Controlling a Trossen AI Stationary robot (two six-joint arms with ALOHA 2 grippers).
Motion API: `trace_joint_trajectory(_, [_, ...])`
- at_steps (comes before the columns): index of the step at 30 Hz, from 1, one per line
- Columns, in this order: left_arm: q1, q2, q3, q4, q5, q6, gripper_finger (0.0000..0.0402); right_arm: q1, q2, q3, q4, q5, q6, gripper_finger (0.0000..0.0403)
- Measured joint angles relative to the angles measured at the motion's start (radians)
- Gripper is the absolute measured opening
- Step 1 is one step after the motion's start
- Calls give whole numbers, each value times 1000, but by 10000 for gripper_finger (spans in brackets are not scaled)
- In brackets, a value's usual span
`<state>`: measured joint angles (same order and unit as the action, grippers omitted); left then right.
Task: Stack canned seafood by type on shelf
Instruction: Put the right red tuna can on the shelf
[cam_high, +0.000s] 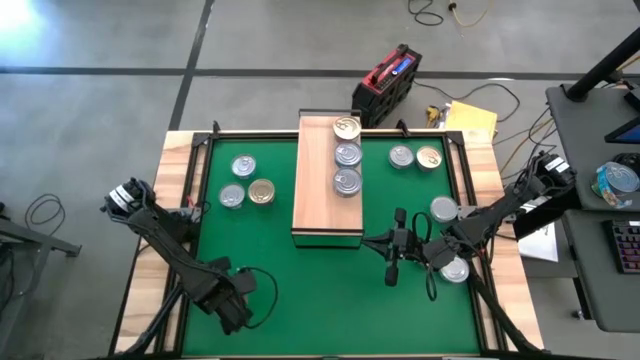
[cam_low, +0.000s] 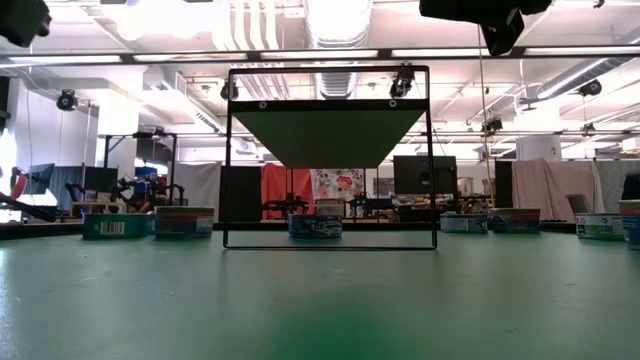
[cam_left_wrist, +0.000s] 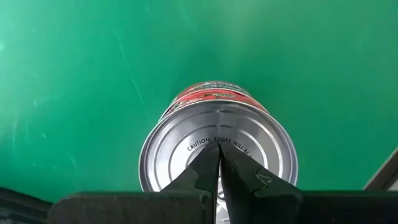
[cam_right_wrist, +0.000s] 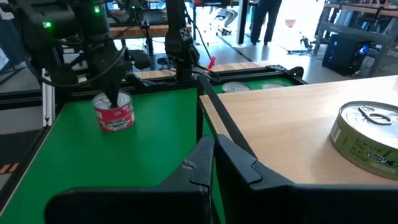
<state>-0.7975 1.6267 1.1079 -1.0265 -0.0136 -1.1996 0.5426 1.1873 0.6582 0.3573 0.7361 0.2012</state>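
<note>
Tins (cam_high: 347, 155) are lying three in a row along the shelf's (cam_high: 315, 200) right side, lids up, seemingly sorted already. Others are sitting loose on the green mat (cam_high: 330, 290) either side. The left gripper (cam_left_wrist: 219, 163), fingers pinched together, is poised over a red-labelled tin (cam_left_wrist: 217, 140) near the mat's front edge. The right gripper (cam_right_wrist: 211, 158), likewise closed and empty, is hovering beside the shelf's front right corner.

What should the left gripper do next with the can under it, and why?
Probably open the left gripper: its fingers are shut, tips centred over the silver lid of the red-labelled can, so it cannot straddle it. The right gripper waits shut by the shelf.
</note>
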Motion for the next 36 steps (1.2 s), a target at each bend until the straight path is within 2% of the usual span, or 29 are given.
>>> trace_joint_trajectory(5, [1, 9, 57, -37, -65, 21, 0, -1, 0, 0, 0, 0, 8, 9])
trace_joint_trajectory(9, [1, 10, 111, -34, -153, 95, 0, -2, 0, 0, 0, 0, 8, 9])
trace_joint_trajectory(20, [8, 114, 110, -28, -77, 117, 0, -2, 0, 0, 0, -1, 8, 9])
trace_joint_trajectory(23, [11, 144, 131, -12, -87, 147, 0, -2, 0, 0, -1, -1, 11, 9])
trace_joint_trajectory(29, [23, 220, 204, 55, -179, 269, 0, -2, 0, 0, 1, -1, 15, 9])
trace_joint_trajectory(36, [37, 269, 234, 24, -160, 320, 0, -2, 0, 0, 0, -1, 27, 9])
